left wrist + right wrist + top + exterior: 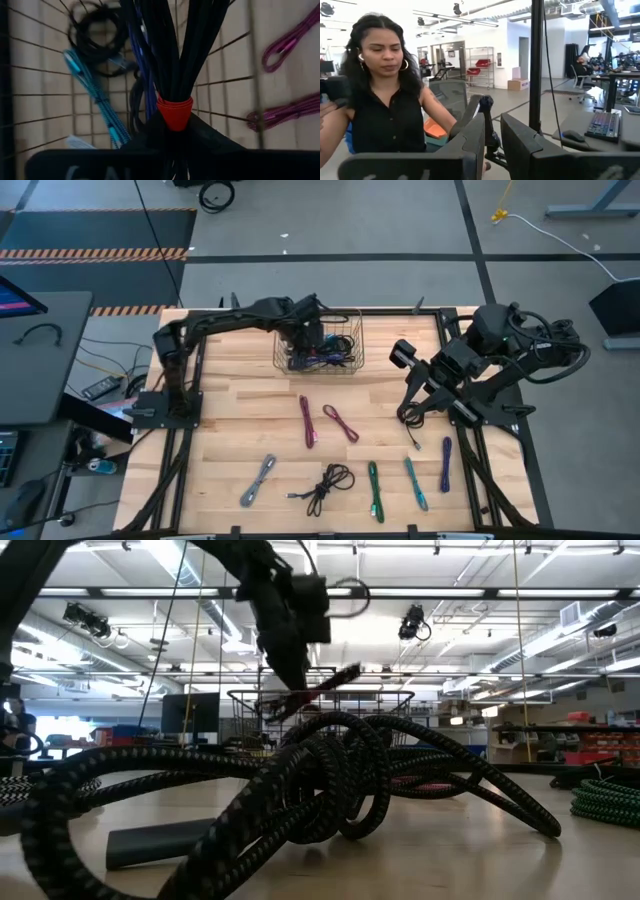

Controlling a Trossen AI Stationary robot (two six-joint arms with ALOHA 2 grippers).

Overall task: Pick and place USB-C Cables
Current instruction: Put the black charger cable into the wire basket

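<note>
Wire basket (350, 340): high view, far centre of the desk (230, 430), holding several cables.
Left end effector (303, 338): above the basket.
Right end effector (405, 416): right side, over the desk.
Loose USB-C Cables (330, 483): near half of the desk.
Left wrist view: fingers clenched on a black cable bundle (172, 50) with a red tie (175, 111).
Right wrist view: fingers (470, 142) parted, grasping nothing.

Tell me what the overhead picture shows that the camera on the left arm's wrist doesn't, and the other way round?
Only the overhead view shows the whole table, the right gripper hanging over it, and loose cables such as the grey cable and green cable.

Only the left wrist view shows the left gripper shut on a black cable bundle tied with a red band.

Both show the wire basket and the two magenta cables beside it.
</note>
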